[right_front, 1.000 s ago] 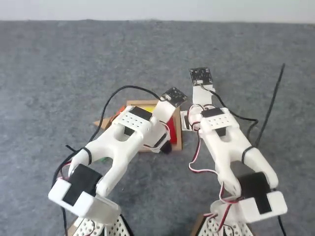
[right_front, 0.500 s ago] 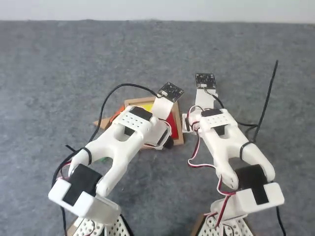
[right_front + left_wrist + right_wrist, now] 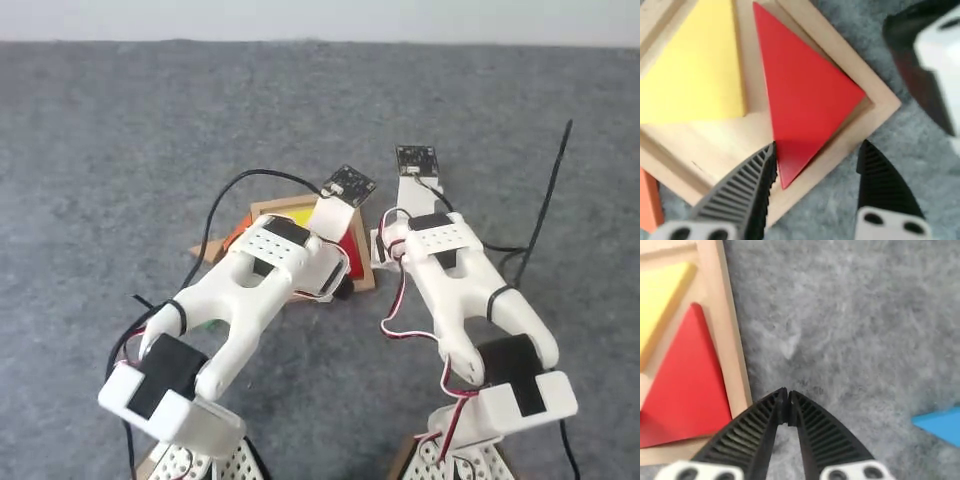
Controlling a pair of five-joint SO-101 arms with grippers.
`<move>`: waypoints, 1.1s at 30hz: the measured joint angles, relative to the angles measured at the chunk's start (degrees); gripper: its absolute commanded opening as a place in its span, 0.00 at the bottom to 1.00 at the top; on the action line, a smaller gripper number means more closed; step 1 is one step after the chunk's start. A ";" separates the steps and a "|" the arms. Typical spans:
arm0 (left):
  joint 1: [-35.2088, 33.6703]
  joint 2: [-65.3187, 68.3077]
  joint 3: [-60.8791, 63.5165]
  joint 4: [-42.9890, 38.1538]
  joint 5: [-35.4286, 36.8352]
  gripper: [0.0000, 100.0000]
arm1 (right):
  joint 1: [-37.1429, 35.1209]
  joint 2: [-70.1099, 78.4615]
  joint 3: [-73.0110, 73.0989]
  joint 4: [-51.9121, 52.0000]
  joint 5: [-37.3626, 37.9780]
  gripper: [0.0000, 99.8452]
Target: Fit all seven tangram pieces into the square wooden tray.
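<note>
The square wooden tray (image 3: 875,107) (image 3: 732,357) (image 3: 361,284) holds a red triangle (image 3: 805,110) (image 3: 685,385) (image 3: 349,252) and a yellow triangle (image 3: 695,75) (image 3: 660,295) (image 3: 298,215). One corner of the red triangle rides up on the tray's rim. My left gripper (image 3: 815,160) is open just over that red corner and the tray's edge. My right gripper (image 3: 787,402) is shut, empty, over the carpet just beside the tray's outer edge. An orange piece (image 3: 650,202) (image 3: 232,238) lies outside the tray. A blue piece (image 3: 940,425) lies on the carpet, away from the tray.
Grey carpet (image 3: 120,150) covers the table. The left arm leans over the tray, hiding most of it from above. Black cables (image 3: 545,210) trail beside the right arm. Part of the other arm (image 3: 935,55) shows past the tray corner.
The right arm has barely moved; its wrist camera board moved slightly farther from the left arm's. The left arm shifted slightly, and the tray turned a little.
</note>
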 measured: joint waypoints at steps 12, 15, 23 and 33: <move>0.09 -2.99 0.44 -3.69 -3.43 0.18 | 0.18 0.00 -3.08 5.19 0.00 0.01; 0.09 -2.99 0.44 -5.71 3.52 0.18 | 1.76 0.00 -3.25 5.36 0.00 0.01; -0.79 3.25 -6.24 -1.14 15.38 0.18 | 1.93 1.76 -3.60 4.57 -0.18 0.01; -1.23 11.16 -15.91 8.18 17.05 0.21 | 2.11 11.78 -13.01 8.62 -5.71 0.01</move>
